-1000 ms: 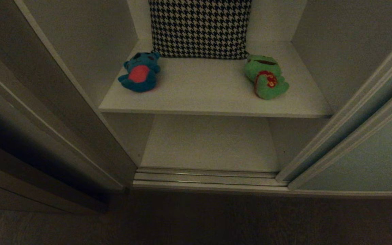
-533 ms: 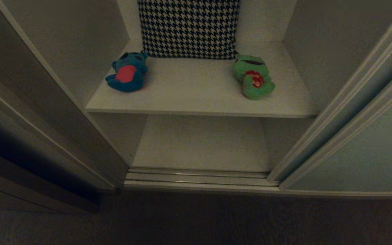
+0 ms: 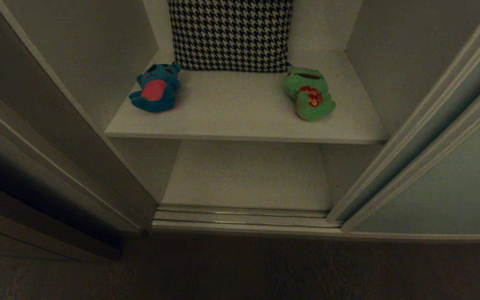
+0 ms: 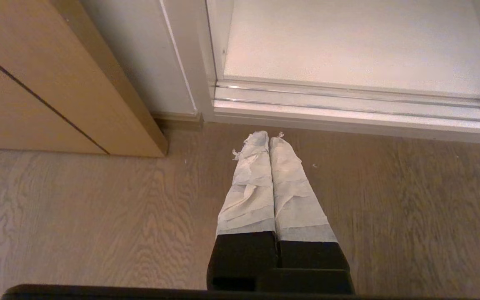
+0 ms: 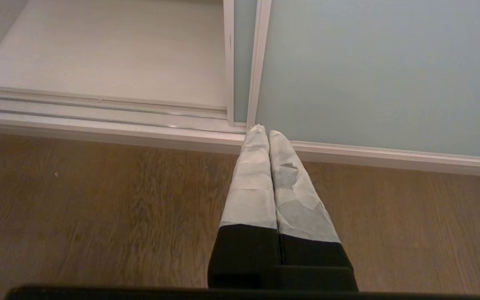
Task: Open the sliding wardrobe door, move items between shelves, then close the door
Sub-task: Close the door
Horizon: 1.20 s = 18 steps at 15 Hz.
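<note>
The left hand [image 4: 269, 137] hangs low over the brown wood-grain floor [image 4: 98, 216], its paper-wrapped fingers pressed together on nothing; the right hand [image 5: 263, 130] is likewise closed and empty, near the foot of the pale grey-green sliding wardrobe door [image 5: 381, 71], which stands open. On the upper off-white shelf [image 3: 244, 129], the teal-blue plush bear [image 3: 154, 87] lies left and the green plush frog [image 3: 310, 93] right, well apart, before a houndstooth cushion [image 3: 229, 33]. Both toys look light and squashy; pinching the belly should hold. The lower shelf [image 3: 246, 175] waits beneath.

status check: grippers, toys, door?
Left gripper and right gripper shut, empty, low over floor. Frog and bear on upper shelf. Door open. Nothing blocking.
</note>
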### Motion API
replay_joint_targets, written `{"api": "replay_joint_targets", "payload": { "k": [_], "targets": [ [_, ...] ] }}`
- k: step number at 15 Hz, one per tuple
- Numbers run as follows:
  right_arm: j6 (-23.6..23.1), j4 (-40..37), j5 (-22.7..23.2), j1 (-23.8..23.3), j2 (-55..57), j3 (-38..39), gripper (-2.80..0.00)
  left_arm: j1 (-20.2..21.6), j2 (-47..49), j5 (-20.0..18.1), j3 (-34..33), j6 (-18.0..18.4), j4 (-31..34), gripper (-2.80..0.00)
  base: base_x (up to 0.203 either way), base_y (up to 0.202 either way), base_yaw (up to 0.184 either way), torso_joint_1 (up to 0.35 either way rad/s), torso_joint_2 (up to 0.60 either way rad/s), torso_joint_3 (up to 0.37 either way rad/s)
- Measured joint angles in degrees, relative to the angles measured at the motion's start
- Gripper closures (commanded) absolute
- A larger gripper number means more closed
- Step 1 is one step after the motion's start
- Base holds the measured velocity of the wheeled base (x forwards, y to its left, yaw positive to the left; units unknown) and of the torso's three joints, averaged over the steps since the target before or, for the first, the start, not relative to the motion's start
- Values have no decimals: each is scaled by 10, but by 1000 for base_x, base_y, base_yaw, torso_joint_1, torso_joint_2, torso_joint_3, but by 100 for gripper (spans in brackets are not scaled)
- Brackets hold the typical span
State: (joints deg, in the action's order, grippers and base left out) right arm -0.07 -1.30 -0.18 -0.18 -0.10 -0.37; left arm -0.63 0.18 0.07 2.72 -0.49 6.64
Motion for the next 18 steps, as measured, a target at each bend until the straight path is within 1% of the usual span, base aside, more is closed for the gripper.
{"api": "replay_joint_targets", "payload": {
  "k": [2,3,4,6,8,10,12,14,15,16,17,18],
  "targets": [
    [0,-32,-5,0,0,-28,0,0,0,0,0,0,0,0,0,0,0,0,0,0],
    [4,-69,-7,0,0,-62,0,0,0,0,0,0,0,0,0,0,0,0,0,0],
    [7,-100,-7,0,1,-108,0,0,0,0,0,0,0,0,0,0,0,0,0,0],
    [11,-191,-7,0,7,-207,0,0,0,0,0,0,0,0,0,0,0,0,0,0],
    [16,-253,-15,0,44,-302,0,0,0,0,0,0,0,0,0,0,0,0,0,0],
    [19,-274,-45,-1,98,-387,0,0,0,0,0,0,0,0,0,0,0,0,0,0],
    [27,-278,-87,-1,164,-470,0,0,0,0,0,0,0,0,0,0,0,0,0,0],
    [49,-282,-124,0,229,-548,0,0,0,0,0,0,0,0,0,0,0,0,0,0],
    [64,-288,-135,1,261,-588,0,0,0,0,0,0,0,0,0,0,0,0,0,0],
    [76,-297,-135,0,290,-624,0,0,0,0,0,0,0,0,0,0,0,0,0,0],
    [85,-313,-122,-7,320,-657,0,0,0,0,0,0,0,0,0,0,0,0,0,0],
    [90,-325,-91,-22,350,-685,0,0,0,0,0,0,0,0,0,0,0,0,0,0]
  ]
}}
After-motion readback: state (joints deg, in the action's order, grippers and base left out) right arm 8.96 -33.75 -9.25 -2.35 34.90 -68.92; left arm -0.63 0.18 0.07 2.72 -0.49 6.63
